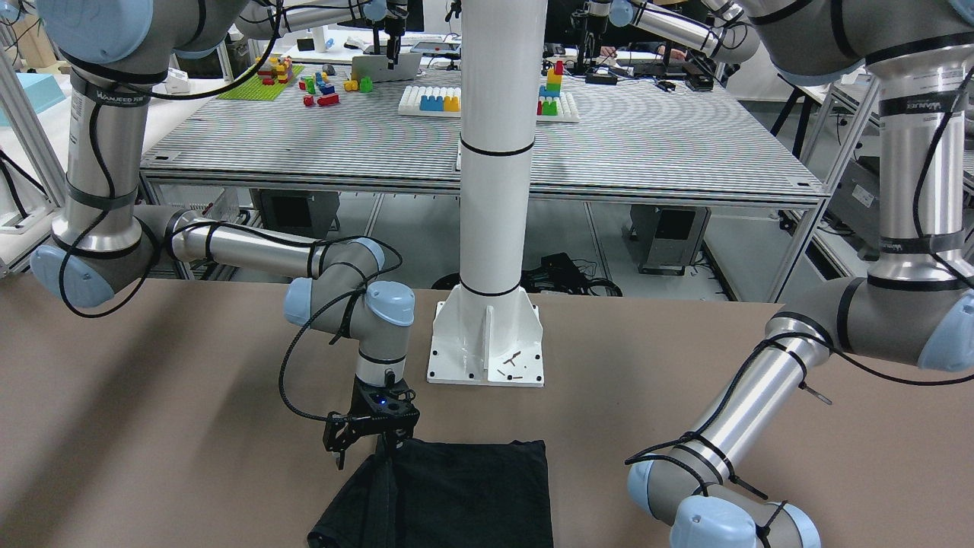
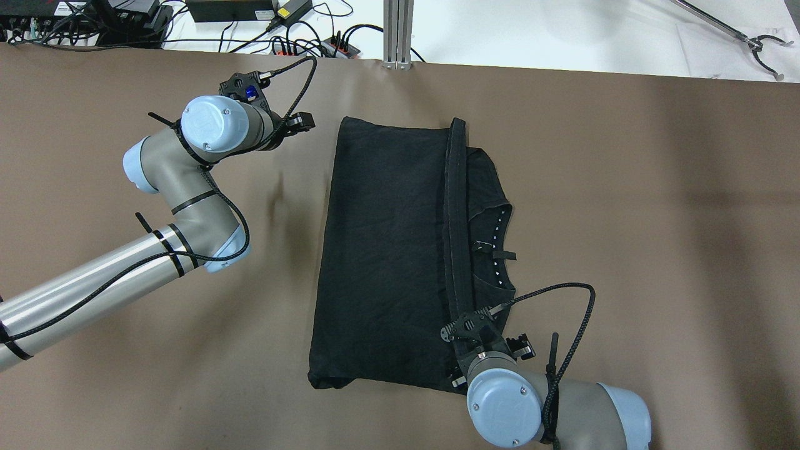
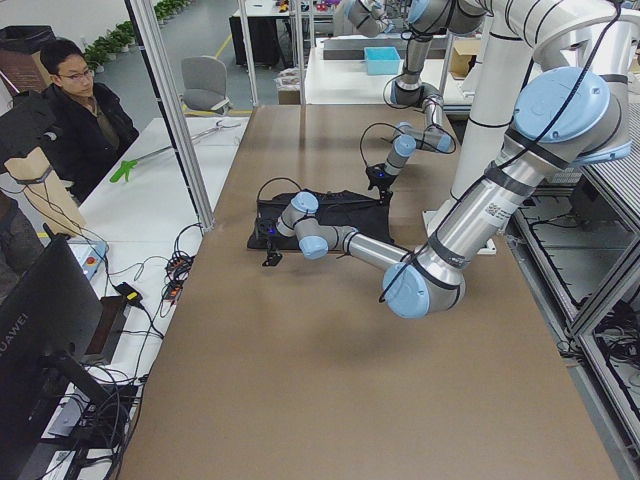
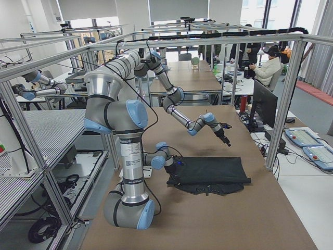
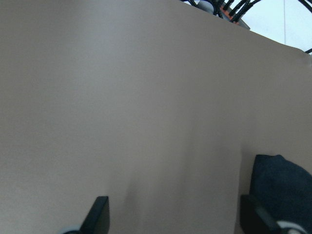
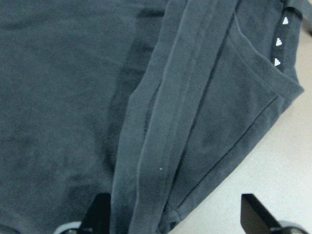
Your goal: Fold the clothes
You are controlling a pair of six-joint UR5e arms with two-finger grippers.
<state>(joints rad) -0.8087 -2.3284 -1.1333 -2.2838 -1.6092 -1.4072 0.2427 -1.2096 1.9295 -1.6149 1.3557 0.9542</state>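
The clothes [image 2: 387, 250] are one black garment lying flat on the brown table, with a hemmed band [image 2: 456, 219] folded over along its right side. My right gripper [image 2: 478, 334] hovers over the garment's near right corner. In the right wrist view its fingers [image 6: 100, 209] stand wide apart, open, with the band [image 6: 161, 146] running between them. My left gripper [image 2: 281, 125] is over bare table to the left of the garment's far left corner. It is open and empty [image 5: 175, 219], and the garment corner [image 5: 282, 180] shows at its right.
The white pillar's base plate [image 1: 487, 342] stands on the robot's side of the garment. Cables and a metal post [image 2: 400, 31] line the far table edge. A person [image 3: 75, 110] sits beyond that edge. Bare brown table [image 2: 656, 219] stretches to the right of the garment.
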